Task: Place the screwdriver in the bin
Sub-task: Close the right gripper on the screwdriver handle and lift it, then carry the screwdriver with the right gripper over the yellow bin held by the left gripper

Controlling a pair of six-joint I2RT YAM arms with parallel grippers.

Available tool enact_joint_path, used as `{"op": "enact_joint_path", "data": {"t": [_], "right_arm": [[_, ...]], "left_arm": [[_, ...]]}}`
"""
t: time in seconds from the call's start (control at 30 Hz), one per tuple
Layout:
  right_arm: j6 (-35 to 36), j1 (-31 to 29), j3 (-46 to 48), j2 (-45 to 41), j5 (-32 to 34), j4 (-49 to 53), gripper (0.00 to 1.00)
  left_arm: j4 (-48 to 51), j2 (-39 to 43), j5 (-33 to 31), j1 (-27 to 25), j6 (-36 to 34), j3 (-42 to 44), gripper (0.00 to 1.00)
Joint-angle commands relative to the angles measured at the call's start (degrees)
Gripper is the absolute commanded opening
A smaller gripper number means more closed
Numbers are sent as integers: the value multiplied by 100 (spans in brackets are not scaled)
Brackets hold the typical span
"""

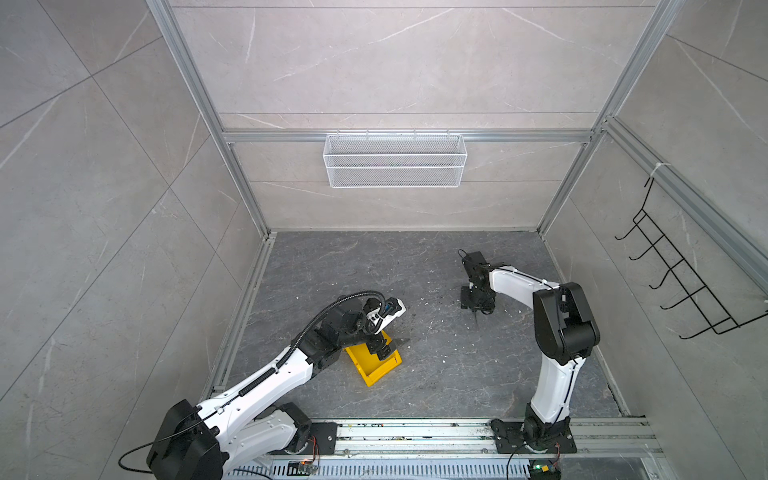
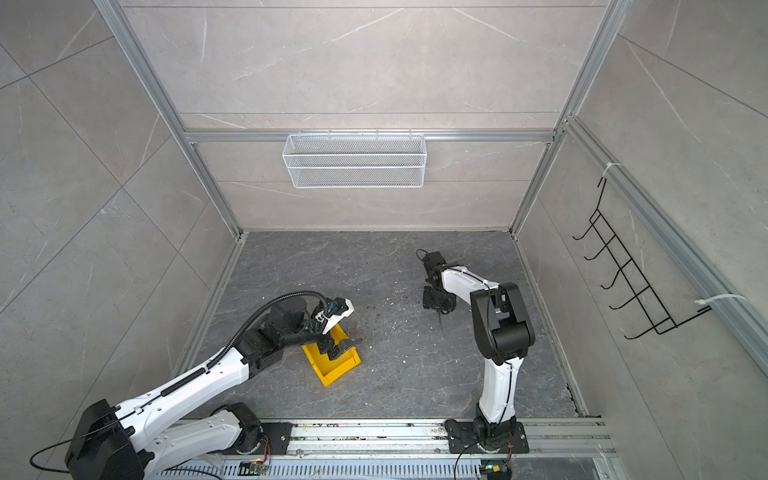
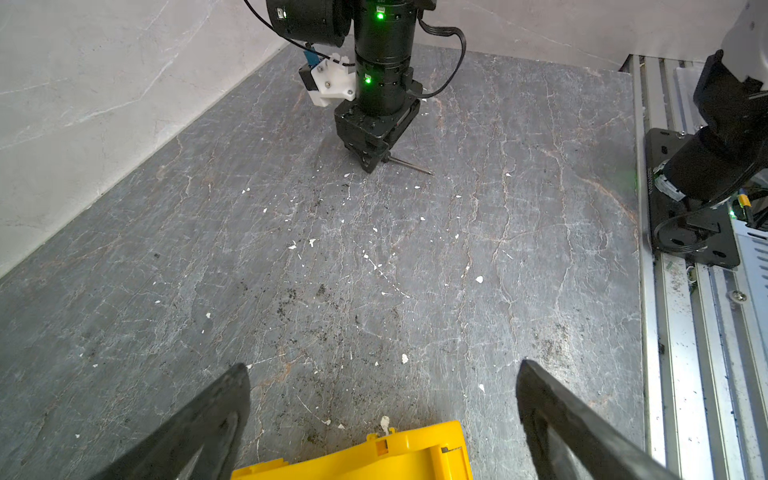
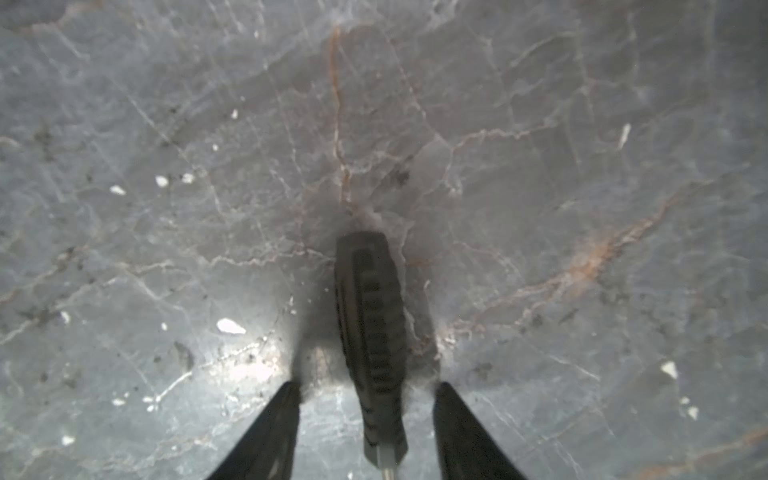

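1. The screwdriver (image 4: 370, 332) lies flat on the dark grey stone table (image 1: 415, 270). It is not in the bin.
2. The right gripper (image 4: 368, 386) is down at the table, with one finger on each side of the screwdriver's black handle.
3. Its jaws are partly open. There is a small gap on both sides of the handle, so nothing is gripped.
4. In the left wrist view the thin grey shaft (image 3: 409, 165) sticks out past the right gripper (image 3: 372, 164).
5. The yellow bin (image 1: 374, 370) sits on the table on the left in both top views, well apart from the screwdriver (image 1: 475, 320).
6. The left gripper (image 3: 383, 365) is over one end of the bin (image 3: 374, 457). Its jaws are wide open and hold nothing.
7. A white mesh basket (image 1: 395, 160) hangs on the back wall.
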State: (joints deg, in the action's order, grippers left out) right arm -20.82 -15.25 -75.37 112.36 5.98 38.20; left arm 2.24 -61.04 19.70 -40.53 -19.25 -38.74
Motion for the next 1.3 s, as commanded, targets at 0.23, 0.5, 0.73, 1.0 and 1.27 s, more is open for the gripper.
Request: {"op": "enact_joint_path", "data": {"t": [0.23,0.5,0.73,1.0,1.27], "right_arm": [[469,-9,-489,529,23,544,26],[551,-9,-415,161,145,493,2],[491,-11,-138,-499,-109,310,1],[348,-211,42,-1314,-273,360,1],[179,-873,-107,-1662,-332,442,1]], "left_arm": [[-101,-331,467,-25,-177,-345,100],[-91,-264,386,-25,-115,-269,100],[-51,-108,401,-25,-122,-168,100],[182,621,216,-25,-208,204,100],[1074,1477,19,-16,-288,456,100]]}}
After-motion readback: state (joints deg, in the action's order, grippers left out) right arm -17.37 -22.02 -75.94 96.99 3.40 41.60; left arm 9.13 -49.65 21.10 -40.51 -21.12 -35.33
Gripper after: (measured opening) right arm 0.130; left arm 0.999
